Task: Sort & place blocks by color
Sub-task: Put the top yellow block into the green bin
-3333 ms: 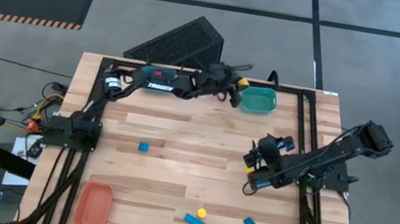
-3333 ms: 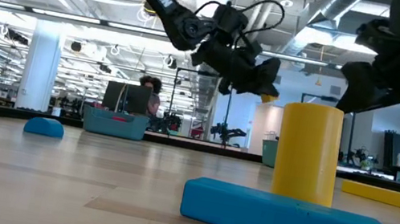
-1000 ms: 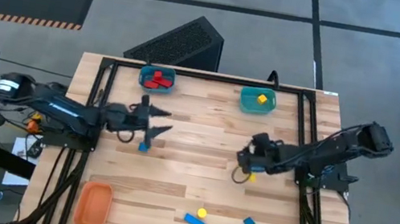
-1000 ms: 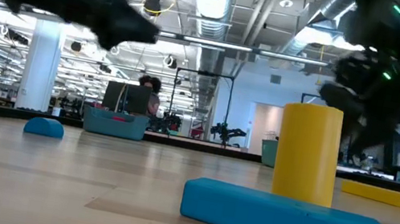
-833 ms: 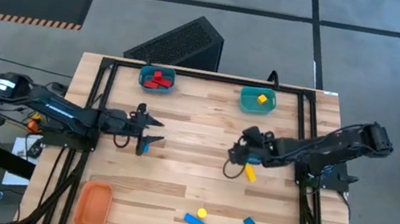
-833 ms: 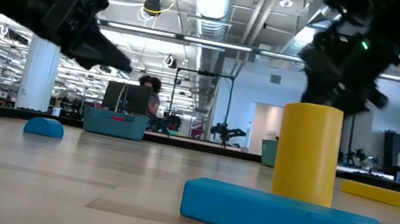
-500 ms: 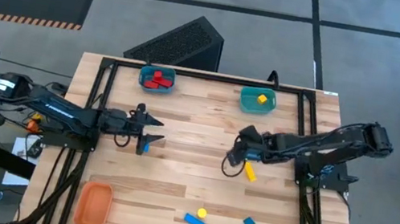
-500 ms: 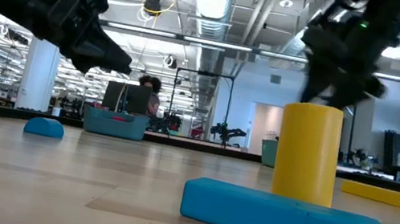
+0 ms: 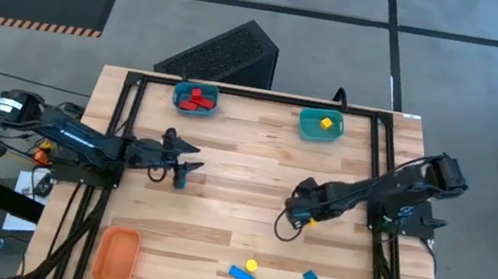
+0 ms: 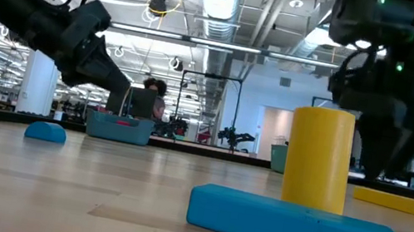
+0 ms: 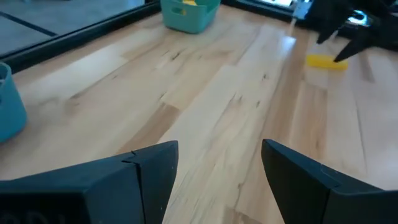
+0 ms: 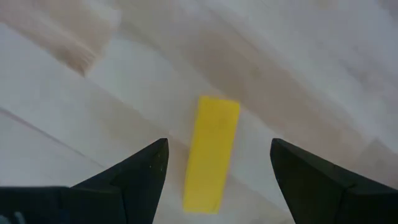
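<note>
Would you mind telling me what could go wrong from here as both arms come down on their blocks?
1. The right gripper is open over the yellow bar, which lies lengthwise between the fingers; closing may catch only its narrow width, so it could pivot.
2. The left gripper is open at the small blue block, which its own wrist view does not show; it may close off-centre and nudge it away.

On the surface [image 9: 253, 176]: 3 bins, 2 teal [image 9: 196, 99] [image 9: 320, 125] and 1 orange [image 9: 117, 254]. Loose blocks: 3 blue [image 9: 241, 276] [image 9: 309, 276] [image 9: 179, 181], 2 yellow, 1 bar [image 12: 211, 152] between the right claw's [image 12: 214, 171] fingers and 1 cylinder [image 9: 251, 265]. 1 yellow block [image 9: 327, 123] lies in a teal bin; red blocks [image 9: 197, 99] fill the other, count unclear.
</note>
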Robot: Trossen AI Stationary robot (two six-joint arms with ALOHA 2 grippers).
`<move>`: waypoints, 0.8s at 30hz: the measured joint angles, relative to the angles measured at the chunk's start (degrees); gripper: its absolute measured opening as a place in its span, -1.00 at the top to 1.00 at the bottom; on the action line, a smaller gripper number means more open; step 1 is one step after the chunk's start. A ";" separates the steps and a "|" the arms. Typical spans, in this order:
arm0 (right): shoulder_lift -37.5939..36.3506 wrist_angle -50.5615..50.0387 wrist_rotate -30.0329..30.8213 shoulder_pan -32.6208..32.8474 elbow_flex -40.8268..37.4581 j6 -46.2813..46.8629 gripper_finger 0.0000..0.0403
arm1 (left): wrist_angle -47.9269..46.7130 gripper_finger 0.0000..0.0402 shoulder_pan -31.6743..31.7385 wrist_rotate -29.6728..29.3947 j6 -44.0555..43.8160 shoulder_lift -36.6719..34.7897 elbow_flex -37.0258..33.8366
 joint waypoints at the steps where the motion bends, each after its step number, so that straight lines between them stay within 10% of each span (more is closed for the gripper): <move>1: 1.19 0.11 -0.52 0.36 0.03 -0.01 -0.51 | 0.53 -0.10 0.00 -0.03 0.10 0.72 0.01; 13: 7.24 5.67 -8.03 -0.52 0.17 -3.85 -0.35 | 11.09 -0.10 0.00 0.25 6.08 6.41 0.10; 24: 5.62 6.19 0.37 3.19 -0.02 -8.29 0.62 | 18.02 -0.10 0.02 -0.95 6.50 14.00 1.73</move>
